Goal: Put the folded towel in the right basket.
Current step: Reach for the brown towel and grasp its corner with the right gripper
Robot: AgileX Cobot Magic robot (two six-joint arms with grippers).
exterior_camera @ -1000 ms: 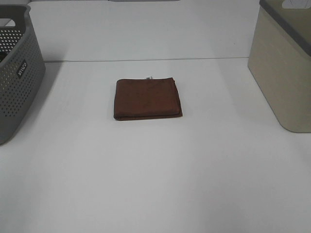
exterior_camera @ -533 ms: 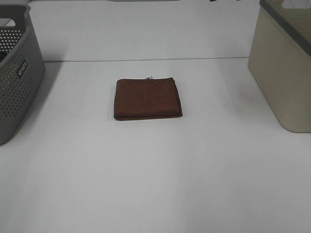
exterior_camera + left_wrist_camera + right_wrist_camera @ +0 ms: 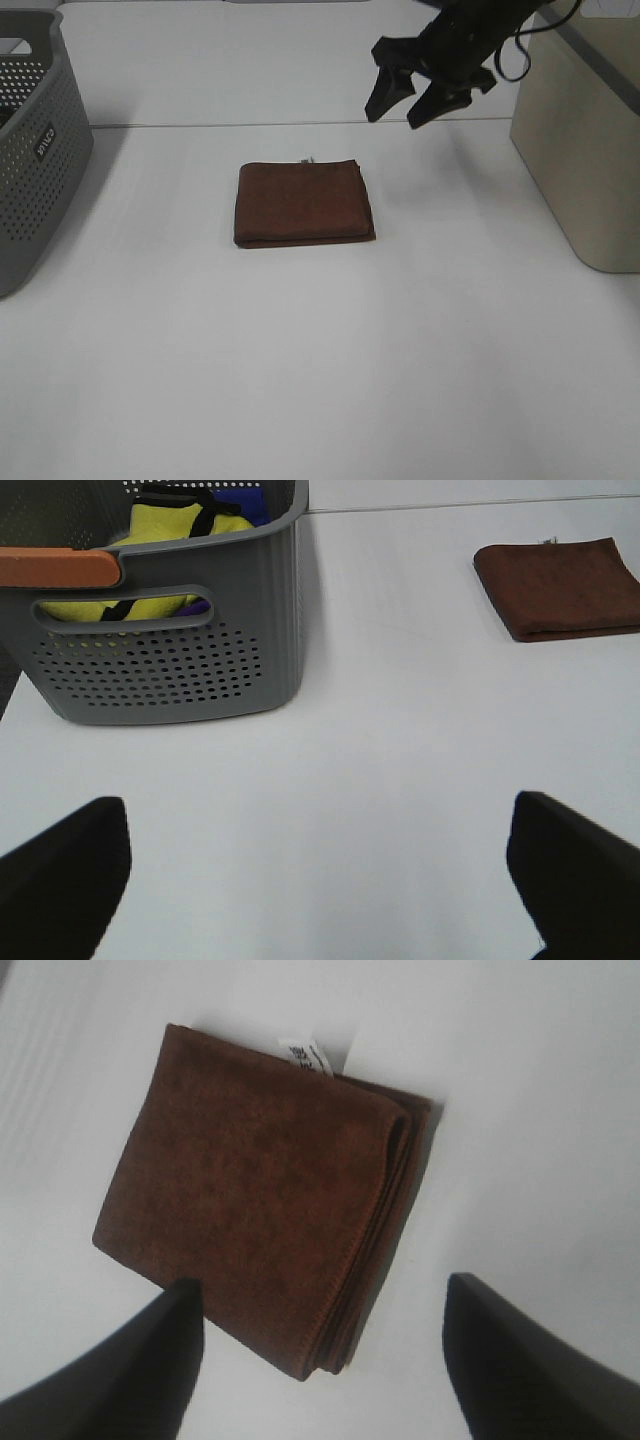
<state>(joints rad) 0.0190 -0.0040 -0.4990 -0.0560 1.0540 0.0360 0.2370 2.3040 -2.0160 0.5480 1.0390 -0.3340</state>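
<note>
- I see the folded towel, brown, lying flat on the white table about midway between the two baskets and well apart from both.
- A small white label sticks out at the towel's far edge.
- My right gripper hangs in the air, off the table, to the far right of the towel and between it and the right basket.
- Its fingers are spread wide with nothing between them; the wrist camera looks down on the towel past both tips.
- The right basket is beige with a grey rim and stands at the far right edge of the table.
- My left gripper shows only in its own wrist view: fingers far apart, empty, above bare table.
- The grey perforated left basket stands at the far left, with something yellow inside it.
</note>
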